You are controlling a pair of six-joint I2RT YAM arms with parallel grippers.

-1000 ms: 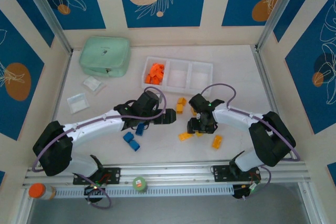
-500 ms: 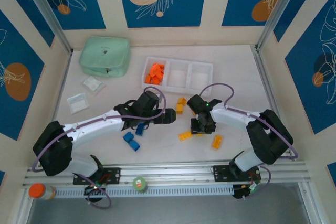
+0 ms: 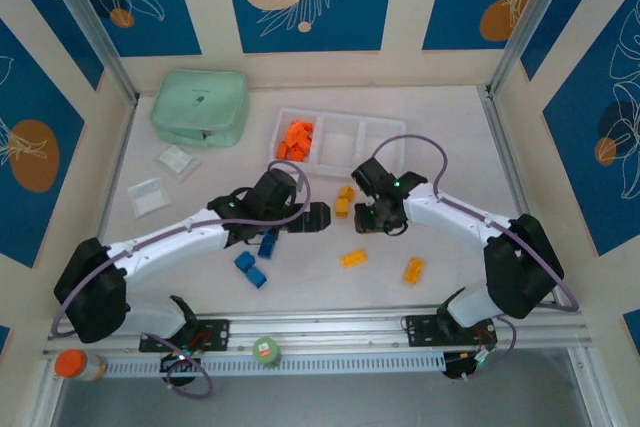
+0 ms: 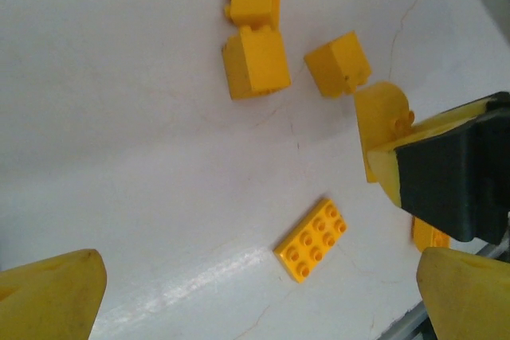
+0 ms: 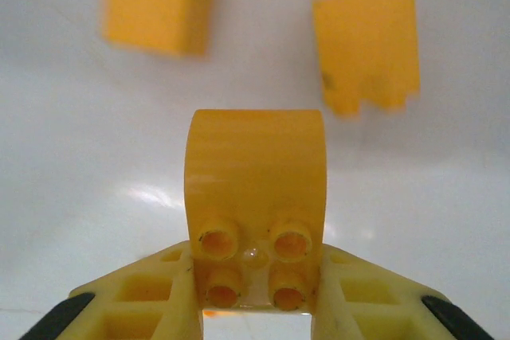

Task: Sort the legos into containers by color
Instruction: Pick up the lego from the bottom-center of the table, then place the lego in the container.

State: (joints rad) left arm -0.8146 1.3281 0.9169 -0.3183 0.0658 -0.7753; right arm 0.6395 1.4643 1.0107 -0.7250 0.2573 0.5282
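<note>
my right gripper [image 3: 372,215] is clamped on a yellow brick [image 5: 255,181]; the tray [image 3: 385,144] lies just far of it, its empty compartments nearest this arm.

No legible text, no readable labels

We see the right arm [image 3: 440,212] swung farther from us and a little left, away from the flat yellow lego [image 3: 352,258]. Its jaws have closed on a rounded yellow lego [image 5: 255,189] and lifted it off the tabletop [image 3: 300,282]. The left arm [image 3: 180,239] has shifted slightly, its near end moving toward the near left.
</note>
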